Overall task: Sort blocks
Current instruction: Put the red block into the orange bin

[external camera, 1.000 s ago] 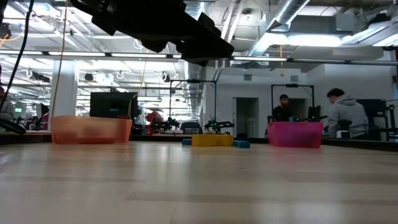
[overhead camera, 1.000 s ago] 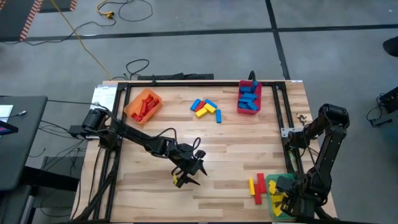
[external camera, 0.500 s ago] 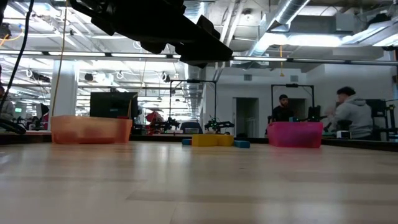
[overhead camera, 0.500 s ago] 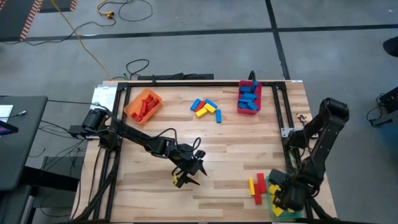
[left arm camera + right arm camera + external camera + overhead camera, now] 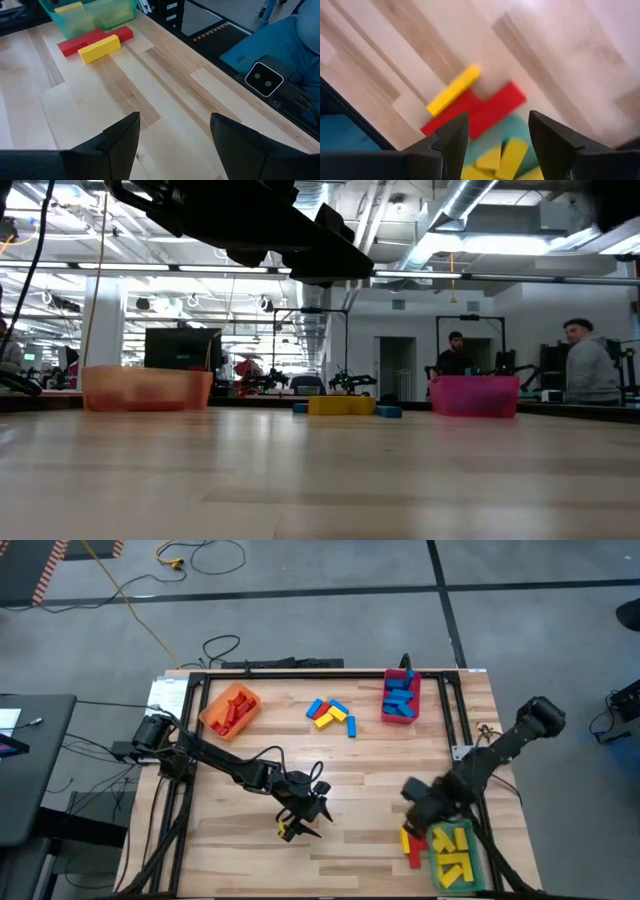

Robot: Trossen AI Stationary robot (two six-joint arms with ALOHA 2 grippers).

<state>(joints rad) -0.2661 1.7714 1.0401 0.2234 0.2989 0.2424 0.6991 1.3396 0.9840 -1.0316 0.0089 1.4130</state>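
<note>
- Nearest the front edge of the table [image 5: 340,860], at its right corner, sits the green bin [image 5: 455,855] with several yellow blocks [image 5: 452,850] lying inside it.
- Touching that green bin's left side, a yellow block [image 5: 405,840] and two red blocks [image 5: 417,845] lie side by side on the wood; the left wrist view shows the same three [image 5: 100,48] just in front of the bin's wall [image 5: 95,15].
- Just above those three blocks hangs the right gripper [image 5: 418,802], its fingers spread apart with nothing between them; its own camera looks down past the fingers [image 5: 451,145] at the yellow block [image 5: 453,90], the red blocks [image 5: 480,115] and the bin's rim.
- Well left of the green bin, near the middle of the table, the left gripper [image 5: 300,822] is low over the wood with its fingers [image 5: 120,142] parted and empty.
- Farther back from the green bin, a loose cluster of blue and yellow blocks [image 5: 330,715] lies on the far half of the table.
- Beyond, straight back from the green bin, the red bin [image 5: 400,698] holds blue blocks.
- At the far left, well apart from the green bin, the orange bin [image 5: 230,708] holds red blocks.
</note>
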